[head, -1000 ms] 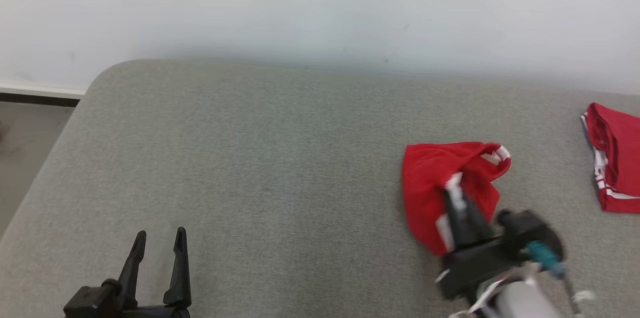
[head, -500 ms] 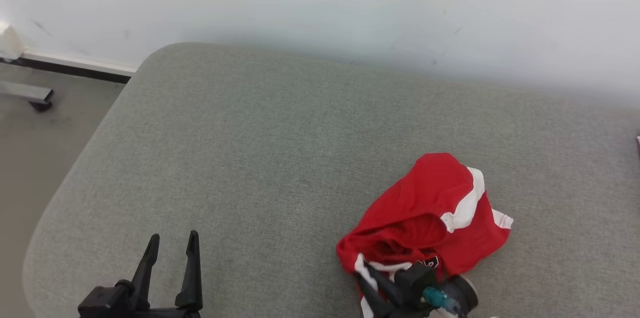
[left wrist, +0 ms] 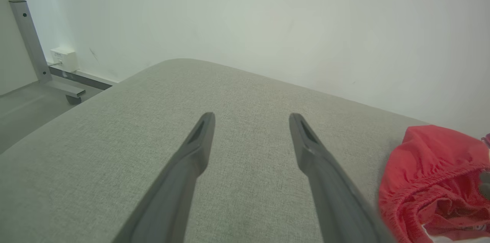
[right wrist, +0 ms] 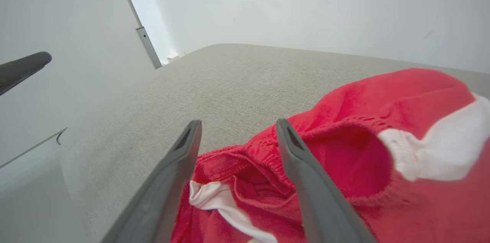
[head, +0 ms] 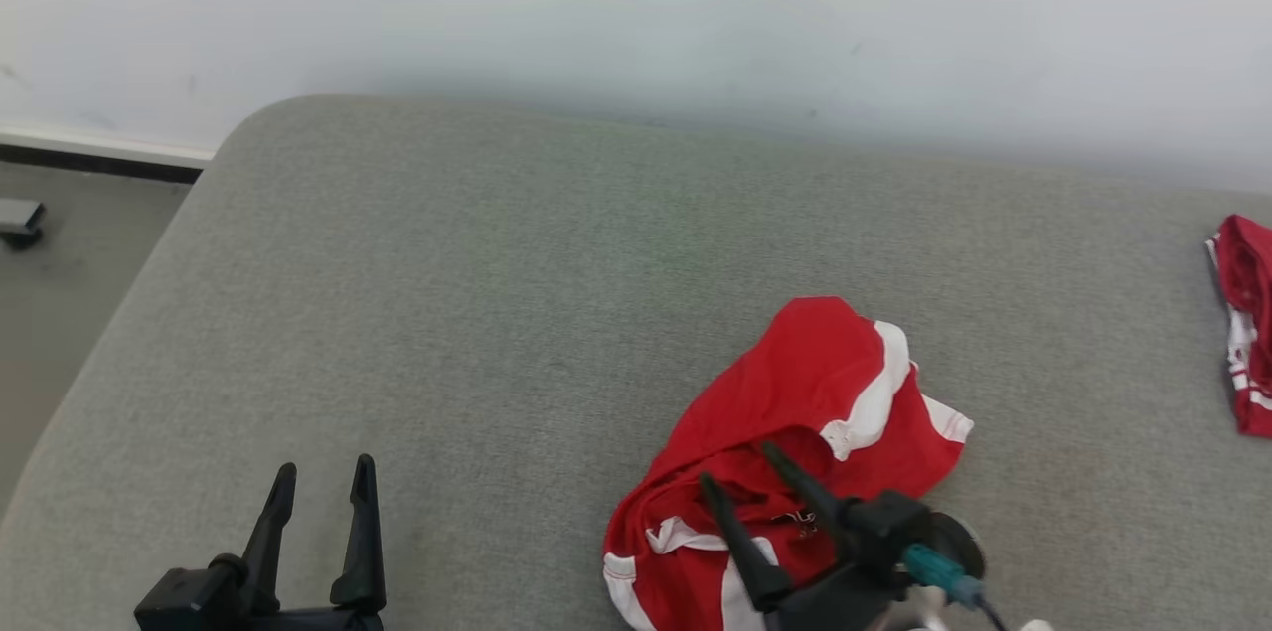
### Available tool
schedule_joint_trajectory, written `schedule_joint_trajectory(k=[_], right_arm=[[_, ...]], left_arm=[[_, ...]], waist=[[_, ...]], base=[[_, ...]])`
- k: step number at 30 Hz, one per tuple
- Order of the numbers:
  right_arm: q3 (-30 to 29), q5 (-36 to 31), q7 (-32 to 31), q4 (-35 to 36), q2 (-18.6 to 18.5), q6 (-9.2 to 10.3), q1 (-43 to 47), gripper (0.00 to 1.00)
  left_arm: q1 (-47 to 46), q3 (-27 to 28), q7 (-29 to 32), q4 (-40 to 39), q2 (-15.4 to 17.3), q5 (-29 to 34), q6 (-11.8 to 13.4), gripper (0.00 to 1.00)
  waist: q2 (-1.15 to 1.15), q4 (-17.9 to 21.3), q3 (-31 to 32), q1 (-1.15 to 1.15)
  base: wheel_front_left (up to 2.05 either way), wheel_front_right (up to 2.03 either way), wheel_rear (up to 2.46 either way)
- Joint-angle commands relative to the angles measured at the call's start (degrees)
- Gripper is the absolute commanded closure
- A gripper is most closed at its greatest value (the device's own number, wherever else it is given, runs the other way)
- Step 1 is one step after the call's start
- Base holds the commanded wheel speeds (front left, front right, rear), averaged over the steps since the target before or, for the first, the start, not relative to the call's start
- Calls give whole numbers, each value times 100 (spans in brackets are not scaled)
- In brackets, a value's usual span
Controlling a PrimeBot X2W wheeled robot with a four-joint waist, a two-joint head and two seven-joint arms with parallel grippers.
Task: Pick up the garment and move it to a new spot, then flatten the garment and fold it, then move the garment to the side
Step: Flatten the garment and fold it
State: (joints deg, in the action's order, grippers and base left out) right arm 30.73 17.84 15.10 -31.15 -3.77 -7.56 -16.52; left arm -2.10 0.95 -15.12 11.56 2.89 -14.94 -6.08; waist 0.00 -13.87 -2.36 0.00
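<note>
The garment (head: 805, 412) is a crumpled pair of red shorts with white trim, lying on the grey cushion (head: 497, 313) at the lower right of the head view. My right gripper (head: 740, 467) hovers over its near edge, open, its fingers spread just above the cloth. In the right wrist view the right gripper (right wrist: 238, 122) straddles the red waistband of the garment (right wrist: 383, 120) without pinching it. At the lower left my left gripper (head: 325, 467) stands open over bare cushion. The left wrist view has the left gripper (left wrist: 250, 116) empty, with the garment (left wrist: 428, 166) off to its right.
A second red and white garment (head: 1247, 323) lies at the cushion's right edge. The cushion's rounded left corner drops to the floor (head: 60, 243). A white wall (head: 636, 5) runs behind. A metal frame leg (left wrist: 26, 40) stands on the floor at far left.
The right gripper carried the garment down and leftward, then opened and let it go; the shorts now lie slack on the cushion. The head camera has shifted. The left gripper stayed open.
</note>
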Motion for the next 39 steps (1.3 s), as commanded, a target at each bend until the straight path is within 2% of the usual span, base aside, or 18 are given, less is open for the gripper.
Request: schedule_joint_trajectory(k=[1,8,13,19,30,39], right_arm=[[-206,-70,5,212,-120,18,183,0],[-1186,-315,5,1144,-332,18,850,0],[-1912,-483,5,1690,-254,18,1384,0],[-2412,-648,4,2129,-120,18,1881,0],[-2425,-774,5,2171,-34,18,1942,0],[-1948,-831,4,1797,-141,18,1419,0]], left_arm=[[15,21,0,-36,-2,36,-5,0],[74,162,-1,-84,1,152,-34,0],[136,241,-1,-126,2,233,-55,0],[157,293,-1,-158,0,277,-79,0],[153,256,-1,-172,1,247,-77,0],[27,152,-1,-126,0,190,-69,0]], waist=[[0,217,67,0],[0,547,152,0],[0,703,198,0],[0,829,206,0],[0,854,176,0],[0,632,115,0]], base=[[0,0,0],[0,0,0],[0,0,0],[0,0,0],[0,0,0],[0,0,0]])
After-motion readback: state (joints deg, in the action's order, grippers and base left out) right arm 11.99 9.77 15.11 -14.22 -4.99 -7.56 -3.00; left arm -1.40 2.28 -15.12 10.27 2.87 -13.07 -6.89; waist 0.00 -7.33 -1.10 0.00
